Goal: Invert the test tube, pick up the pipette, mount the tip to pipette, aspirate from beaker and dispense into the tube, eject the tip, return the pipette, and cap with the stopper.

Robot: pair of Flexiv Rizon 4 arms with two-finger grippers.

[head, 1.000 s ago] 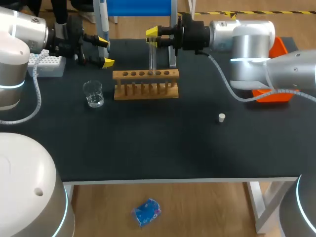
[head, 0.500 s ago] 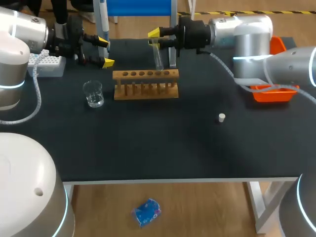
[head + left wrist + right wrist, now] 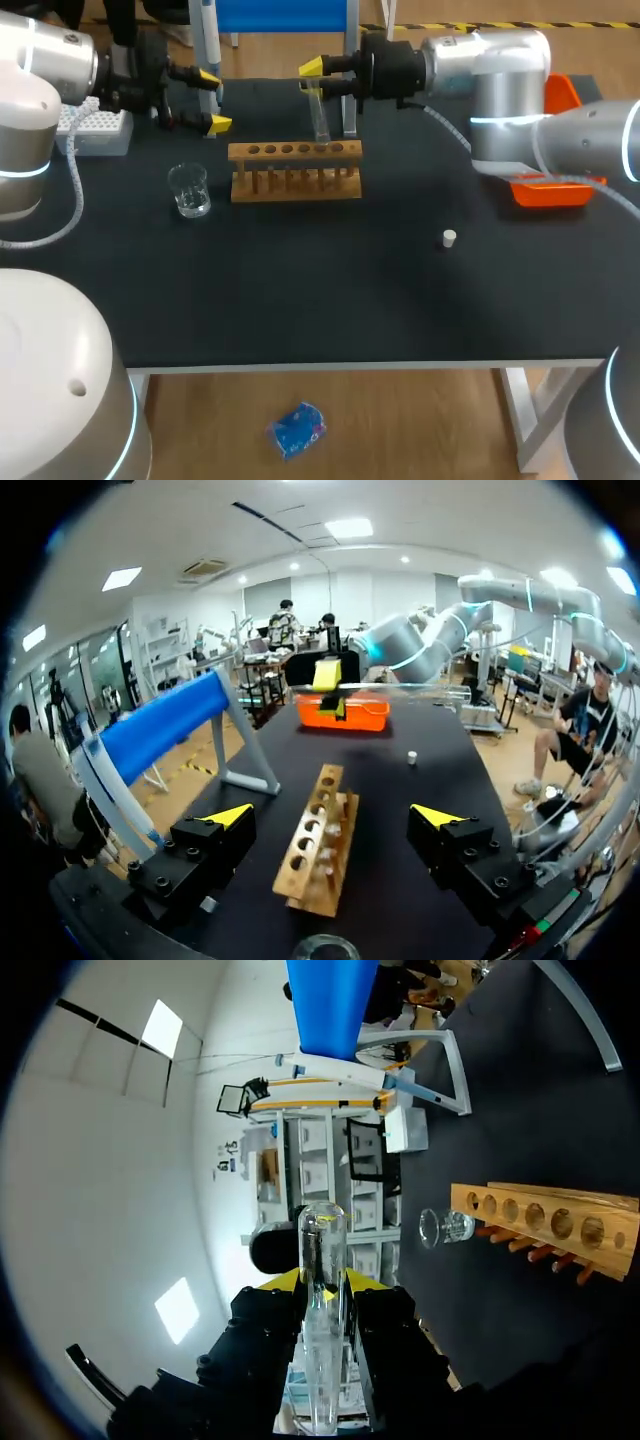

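Note:
My right gripper point(image 3: 312, 80) is shut on a clear glass test tube point(image 3: 319, 115), which hangs tilted just above the wooden rack point(image 3: 295, 168). In the right wrist view the test tube point(image 3: 322, 1300) runs between the yellow-tipped fingers point(image 3: 283, 1282), with the rack point(image 3: 545, 1222) and the beaker point(image 3: 445, 1227) ahead. My left gripper point(image 3: 210, 100) stands open at the back left, nothing between its fingers. From the left wrist its gripper point(image 3: 333, 815) looks along the rack point(image 3: 320, 840). The glass beaker point(image 3: 188, 190) sits left of the rack. A small white stopper point(image 3: 450, 238) lies to the right.
A white tip box point(image 3: 95, 130) sits at the far left behind my left arm. An orange bin point(image 3: 545, 190) stands at the right edge under my right arm. A blue-topped stand point(image 3: 350, 60) rises behind the rack, with the pipette point(image 3: 340, 1070) hanging on it.
The right wrist has turned, and the test tube has gone from upright over the rack to tilted, its lower end swung right. The left arm has kept still.

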